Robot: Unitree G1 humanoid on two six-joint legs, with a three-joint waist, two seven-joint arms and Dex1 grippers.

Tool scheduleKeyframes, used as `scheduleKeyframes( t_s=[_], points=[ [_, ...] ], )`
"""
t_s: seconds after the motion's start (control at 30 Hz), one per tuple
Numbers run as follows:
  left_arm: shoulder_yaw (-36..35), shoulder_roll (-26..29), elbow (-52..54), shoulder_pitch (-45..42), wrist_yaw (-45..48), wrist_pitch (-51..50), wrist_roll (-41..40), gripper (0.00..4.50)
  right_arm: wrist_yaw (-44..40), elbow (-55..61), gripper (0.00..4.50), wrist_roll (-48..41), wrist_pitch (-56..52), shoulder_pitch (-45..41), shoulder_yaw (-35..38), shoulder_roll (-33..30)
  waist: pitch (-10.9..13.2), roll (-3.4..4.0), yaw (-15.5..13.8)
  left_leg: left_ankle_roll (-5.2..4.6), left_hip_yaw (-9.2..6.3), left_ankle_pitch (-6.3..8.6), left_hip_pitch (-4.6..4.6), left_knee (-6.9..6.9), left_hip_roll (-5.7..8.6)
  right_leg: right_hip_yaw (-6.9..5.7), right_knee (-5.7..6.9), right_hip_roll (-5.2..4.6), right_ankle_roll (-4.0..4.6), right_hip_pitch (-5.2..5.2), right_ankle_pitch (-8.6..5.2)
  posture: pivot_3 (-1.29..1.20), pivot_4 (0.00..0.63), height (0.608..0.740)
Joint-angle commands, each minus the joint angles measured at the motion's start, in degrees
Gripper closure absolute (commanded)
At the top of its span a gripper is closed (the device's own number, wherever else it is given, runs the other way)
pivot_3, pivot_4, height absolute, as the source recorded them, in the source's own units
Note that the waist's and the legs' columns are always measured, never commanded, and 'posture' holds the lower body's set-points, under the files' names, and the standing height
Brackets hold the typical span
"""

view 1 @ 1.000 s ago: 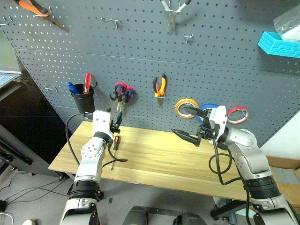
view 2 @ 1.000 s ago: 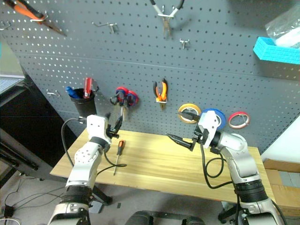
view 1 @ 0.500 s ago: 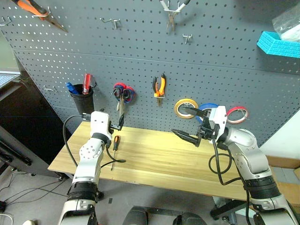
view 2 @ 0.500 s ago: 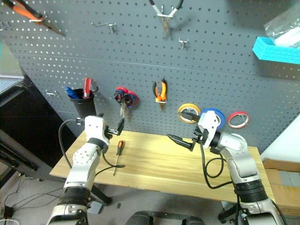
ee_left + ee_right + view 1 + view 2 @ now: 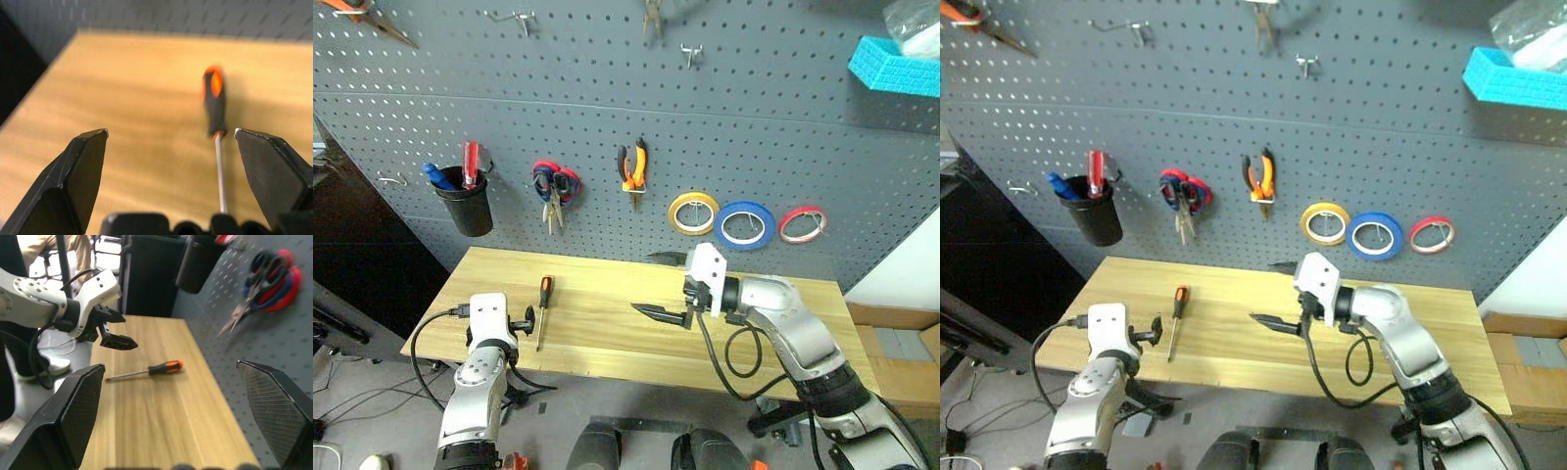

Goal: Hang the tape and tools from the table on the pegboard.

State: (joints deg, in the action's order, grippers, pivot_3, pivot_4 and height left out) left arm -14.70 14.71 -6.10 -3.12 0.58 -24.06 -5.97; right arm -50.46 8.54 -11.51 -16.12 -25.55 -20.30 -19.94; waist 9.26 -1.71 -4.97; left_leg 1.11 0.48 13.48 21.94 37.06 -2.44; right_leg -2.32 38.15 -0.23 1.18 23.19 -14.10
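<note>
The orange-and-black screwdriver point(image 5: 542, 307) lies on the left part of the wooden table point(image 5: 607, 338), handle toward the pegboard point(image 5: 509, 98). My left gripper point(image 5: 521, 321) hangs open and empty at the table's front left, just beside the shaft; the left wrist view has the screwdriver point(image 5: 214, 100) near one finger. Over the table's middle, my right gripper point(image 5: 642, 284) stands open and empty, pointing left. On the pegboard hang the blue tape point(image 5: 744, 224), the orange pliers point(image 5: 631, 166) and the scissors point(image 5: 551, 188), a black-handled pair over a red-and-blue pair point(image 5: 261, 274).
A yellow roll point(image 5: 693, 212) and a red roll point(image 5: 803, 223) flank the blue tape. A black cup point(image 5: 467, 204) with a red-handled screwdriver hangs at the left. A turquoise bin point(image 5: 896, 70) sits top right. A person's legs point(image 5: 36, 249) show beyond the table's left end.
The view has tilted down. My left gripper opened wider and dropped from beside the hanging scissors to the table's front left. My right gripper swung left and lower over the table's middle.
</note>
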Motion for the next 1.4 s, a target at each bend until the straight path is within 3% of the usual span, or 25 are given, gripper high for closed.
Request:
scheduleKeyframes(
  t_s=[0.03, 0.27, 0.53, 0.77, 0.87, 1.13, 1.4],
  points=[
    [-0.37, -0.89, 3.22, -3.02, -0.53, -5.35, -1.64, 0.03, -2.07, -0.50, 0.00, 0.21, -2.03, -2.22, -1.48, -0.26, 0.86, -0.07, 0.11, 0.00, 0.01, -0.01, 0.04, -0.01, -0.01, 0.00, -0.02, 0.00, 0.00, 0.01, 0.01, 0.15, 0.247, 0.740],
    [1.24, 2.06, -6.59, -12.84, 3.95, -5.49, -0.85, 0.03, -4.96, -4.88, 0.00, 3.62, -1.33, -5.09, -3.89, -2.20, 4.23, -0.17, 1.07, 0.01, 0.04, 0.01, 0.59, -0.03, -0.01, 0.01, -0.19, -0.05, 0.08, 0.37, -0.01, 0.09, 0.301, 0.740],
    [2.82, 8.39, -31.12, -26.92, 7.30, 0.38, 1.93, 0.03, -4.38, -7.94, 0.00, 4.87, -1.67, -7.46, -3.27, -0.43, 5.98, -0.33, 2.87, 0.01, 0.05, 0.01, 1.07, -0.06, -0.03, -0.04, -0.14, -0.05, 0.06, 0.88, 0.00, 0.05, 0.318, 0.740],
    [3.02, 8.57, -43.31, -33.29, 6.00, 1.64, 2.46, 0.03, -4.12, -8.07, 0.00, 5.25, -3.43, -8.60, -3.04, 0.66, 6.87, -0.37, 3.71, 0.06, 0.06, 0.02, 1.08, -0.09, -0.03, -0.09, -0.12, -0.09, 0.04, 0.92, 0.01, 0.02, 0.326, 0.740],
    [2.77, 8.03, -43.71, -33.51, 4.83, 1.06, 2.11, 0.61, -4.45, -8.19, 0.00, 5.57, -3.76, -8.79, -3.12, 0.59, 6.95, -0.36, 3.78, 0.10, 0.08, 0.02, 1.07, -0.09, -0.03, -0.09, -0.11, -0.12, 0.03, 0.92, 0.01, 0.02, 0.329, 0.740],
    [2.45, 8.00, -41.19, -31.91, 4.22, -0.20, 1.50, 3.45, -4.46, -8.62, 0.00, 5.91, -3.59, -8.89, -3.22, 0.72, 7.05, -0.28, 3.98, 0.20, 0.13, 0.00, 1.01, -0.10, -0.05, -0.09, -0.09, -0.14, 0.02, 0.92, 0.00, 0.04, 0.323, 0.740],
    [2.07, 8.19, -36.06, -30.26, 3.91, -3.01, 0.84, 3.56, -4.23, -10.41, 0.00, 5.96, -1.80, -9.52, -2.23, 0.99, 7.05, -0.28, 4.00, 0.43, 0.16, -0.01, 1.02, -0.13, -0.06, -0.08, -0.12, -0.16, 0.02, 0.94, 0.00, 0.06, 0.289, 0.740]
  ],
)
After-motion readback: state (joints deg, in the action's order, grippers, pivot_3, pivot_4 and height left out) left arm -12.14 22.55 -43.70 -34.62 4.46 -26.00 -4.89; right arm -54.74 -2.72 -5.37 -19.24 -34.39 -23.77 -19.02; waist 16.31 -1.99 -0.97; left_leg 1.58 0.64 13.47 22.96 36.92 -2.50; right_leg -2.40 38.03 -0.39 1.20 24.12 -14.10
